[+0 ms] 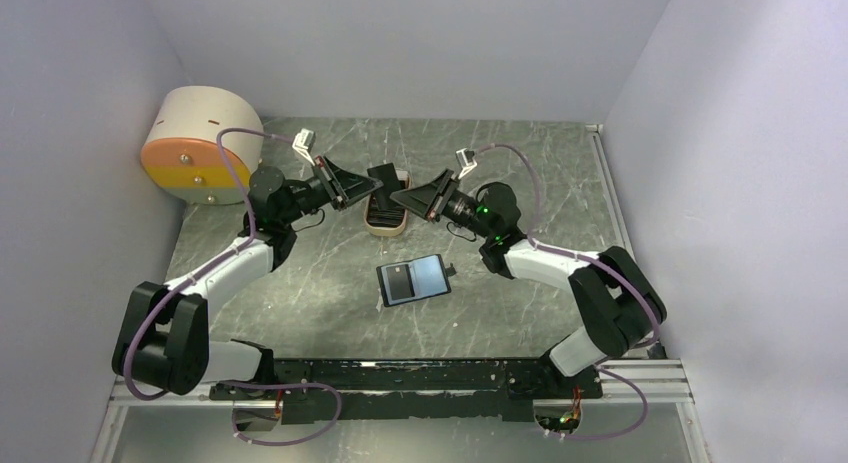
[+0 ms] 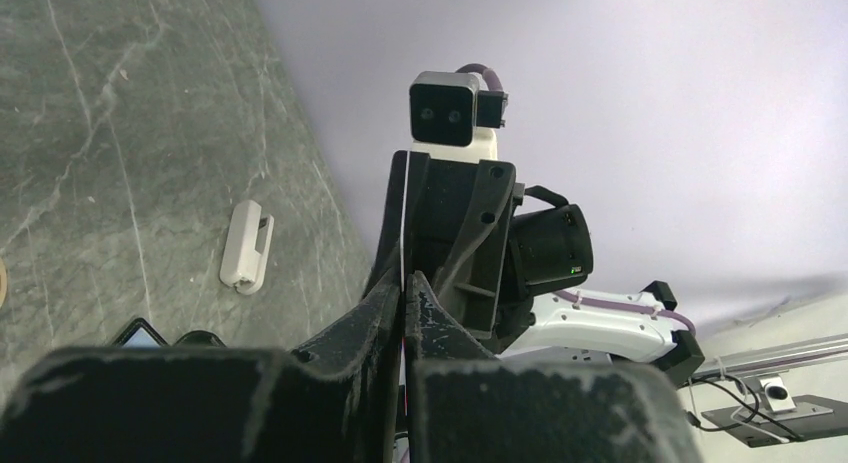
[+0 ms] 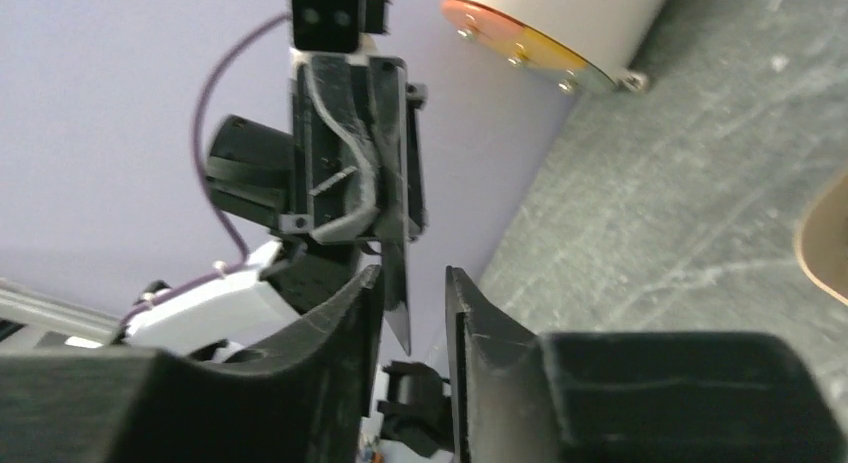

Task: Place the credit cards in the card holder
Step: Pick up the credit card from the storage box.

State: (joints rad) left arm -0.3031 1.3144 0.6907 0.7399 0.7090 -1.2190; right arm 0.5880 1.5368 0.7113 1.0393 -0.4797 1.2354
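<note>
A single credit card stands edge-on as a thin pale line, with my left gripper shut on it. The two grippers meet tip to tip above the beige tray. In the right wrist view the card's dark corner hangs between the spread fingers of my right gripper, which is open and apart from it. More dark cards seem to lie in the tray. The card holder lies open on the table nearer the arm bases, blue-grey pockets up.
A big beige-and-orange round box stands at the back left against the wall. A small white plastic piece lies on the grey marbled table. Lilac walls close in the left, back and right sides.
</note>
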